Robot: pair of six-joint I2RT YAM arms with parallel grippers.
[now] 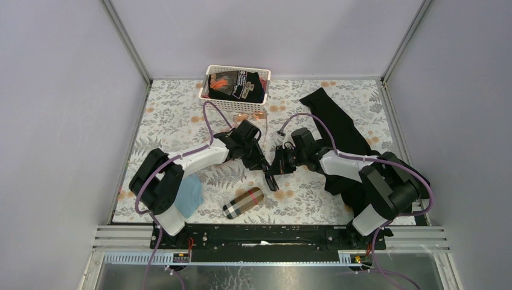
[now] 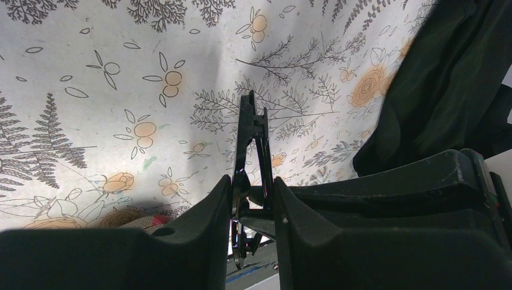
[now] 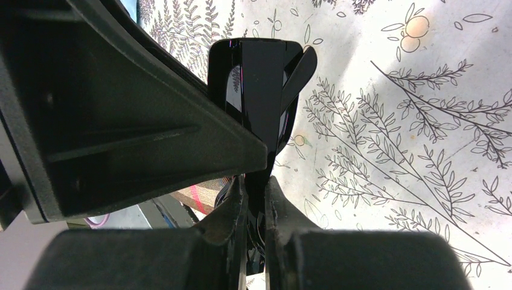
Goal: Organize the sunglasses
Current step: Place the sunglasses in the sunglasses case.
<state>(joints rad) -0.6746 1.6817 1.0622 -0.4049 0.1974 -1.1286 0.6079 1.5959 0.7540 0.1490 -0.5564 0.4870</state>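
The black-framed sunglasses point(image 1: 270, 176) hang folded above the table's middle, held from both sides. My left gripper point(image 1: 259, 162) is shut on them; in the left wrist view the frame point(image 2: 249, 142) stands edge-on between my fingers point(image 2: 253, 194). My right gripper point(image 1: 279, 167) is also shut on them; in the right wrist view a dark lens point(image 3: 258, 84) sticks out past my fingertips point(image 3: 256, 194). The wire-framed sunglasses with orange-pink lenses point(image 1: 243, 116) lie on the table in front of the white basket point(image 1: 236, 106), just behind my left gripper.
A plaid case point(image 1: 243, 202) lies near the front centre, below the grippers. A light-blue cloth point(image 1: 189, 195) lies by the left arm's base. A black cloth point(image 1: 338, 124) spreads along the right side. The basket holds dark and orange items.
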